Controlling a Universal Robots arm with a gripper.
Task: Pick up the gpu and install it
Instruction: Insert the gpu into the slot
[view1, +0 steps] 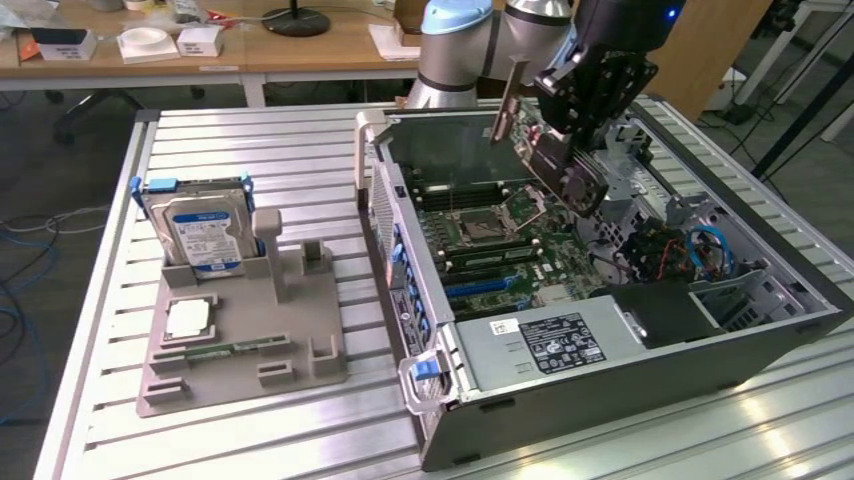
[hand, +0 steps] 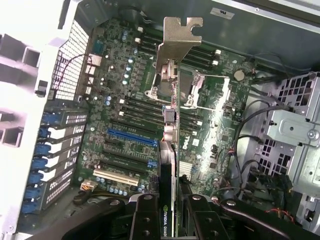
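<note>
**Holding the graphics card (view1: 582, 188) over the open computer case (view1: 641, 400)**

Seen from the exterior view, the gripper (view1: 574, 150) hung over the farther end of the case. The card was clamped between its jaws, in the air above the motherboard (view1: 514, 250). That view also took in what lay outside the case: a slatted metal table (view1: 267, 140), a grey holder (view1: 254, 370) and a hard drive (view1: 200, 235). The drive stood upright in the holder, well apart from the card, at the exterior view's left.

The wrist view looked along the card (hand: 167, 165) from behind the gripper (hand: 172, 222). It showed one of the fingers (hand: 145, 220) pressed on each flat face. It also showed the board (hand: 125, 115) closely, with a long blue slot (hand: 131, 135), a white slot (hand: 115, 176) and black slots near them.

There the card was seen edge-on. Its long axis ran straight away from the gripper, with the silver end bracket (hand: 177, 42) at the far end. In the exterior view the long axis was tilted. The bracket (view1: 506, 115) end sat higher, toward the exterior view's left, and the other end sat lower, toward the right.

White lettering on the card's black face read "NVIDIA QUA" and then ran out of sight. The hard drive bore a blue and white label. The power supply (view1: 547, 345) bore a black one with a white sticker beside it. The print on these was too small to read.
</note>
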